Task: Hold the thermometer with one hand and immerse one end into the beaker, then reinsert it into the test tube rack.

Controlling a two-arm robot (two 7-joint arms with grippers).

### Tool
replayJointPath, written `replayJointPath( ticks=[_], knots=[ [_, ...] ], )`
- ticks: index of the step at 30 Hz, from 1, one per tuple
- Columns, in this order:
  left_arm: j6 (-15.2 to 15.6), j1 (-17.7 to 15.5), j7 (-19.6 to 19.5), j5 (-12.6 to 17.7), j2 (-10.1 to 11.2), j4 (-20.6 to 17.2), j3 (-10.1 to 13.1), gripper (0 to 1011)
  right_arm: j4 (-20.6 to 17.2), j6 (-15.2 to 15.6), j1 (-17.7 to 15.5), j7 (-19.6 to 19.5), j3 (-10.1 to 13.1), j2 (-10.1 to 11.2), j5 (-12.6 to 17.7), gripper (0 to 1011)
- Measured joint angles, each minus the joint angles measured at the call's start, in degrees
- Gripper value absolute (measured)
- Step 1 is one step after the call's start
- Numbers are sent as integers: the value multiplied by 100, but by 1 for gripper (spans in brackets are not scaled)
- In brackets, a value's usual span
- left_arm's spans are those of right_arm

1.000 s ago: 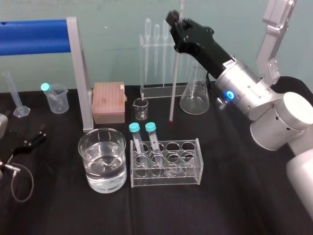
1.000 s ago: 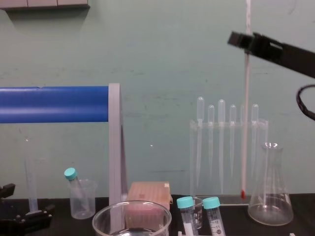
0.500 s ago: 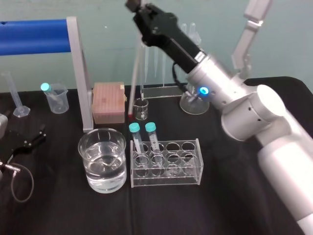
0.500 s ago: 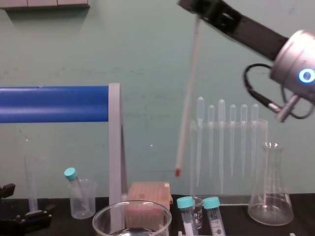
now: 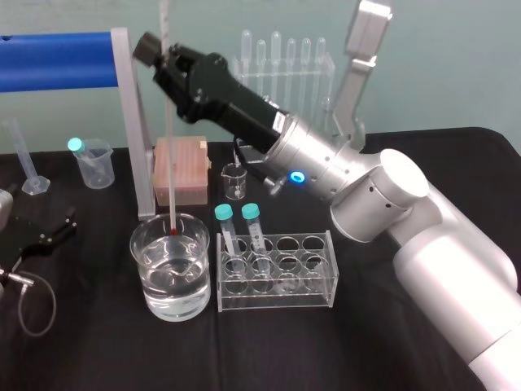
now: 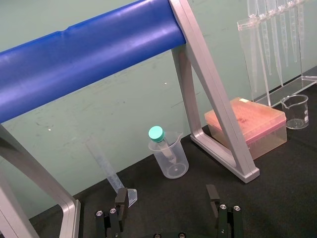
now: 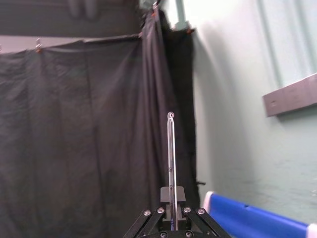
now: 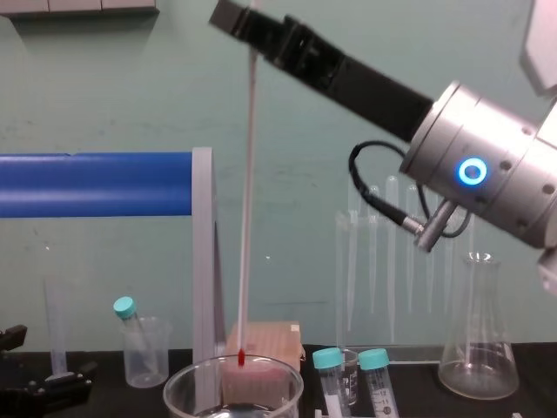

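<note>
Pinched near the top end of the thermometer [image 5: 169, 147]: right pincer [image 5: 165, 59], at upper left of the head view, black fingers pressed against the glass from both sides. Rod hanging nearly upright from that grip, down the left-centre of the frame, red bulb lowest. Bulb just inside the far rim of the beaker [image 5: 151, 281], at lower left-centre, and about level with that rim in the chest view. Touching the liquid or not: not touching.

Beaker roughly half full of clear liquid, standing on the black desk [image 5: 98, 350]. Just to its right, close alongside: clear test tube rack [image 5: 281, 293], with two teal-capped tubes [image 5: 251, 213] upright in its left-hand holes.

Behind the beaker, a pink tip box [image 5: 183, 167] and the grey leg of a frame carrying a blue bar [image 5: 53, 61]. Small glass beaker [image 5: 234, 181] just right of the box. Pipette stand [image 5: 285, 61] at upper centre, against the wall. Conical flask [image 8: 479, 357] at lower right of the chest view. Small plastic beaker [image 5: 95, 167] with a teal-capped tube leaning in it, at mid left.

Left pincer [image 6: 167, 191] low over the desk at the left edge of the head view, fingers spread wide, well apart from the beaker.
</note>
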Motion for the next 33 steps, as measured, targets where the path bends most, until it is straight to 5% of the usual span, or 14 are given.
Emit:
replayJointPath(
  ticks=[9,18,33],
  knots=[
    [0,0,0,0,0,0,0,1008,800,-431,325,646,-384,-22,-149,55],
    [0,0,0,0,0,0,0,1008,1500,-636,526,862,-490,-193,-107,55],
    [0,0,0,0,0,0,0,1008,1938,-726,591,986,-597,-325,-215,56]
  ],
)
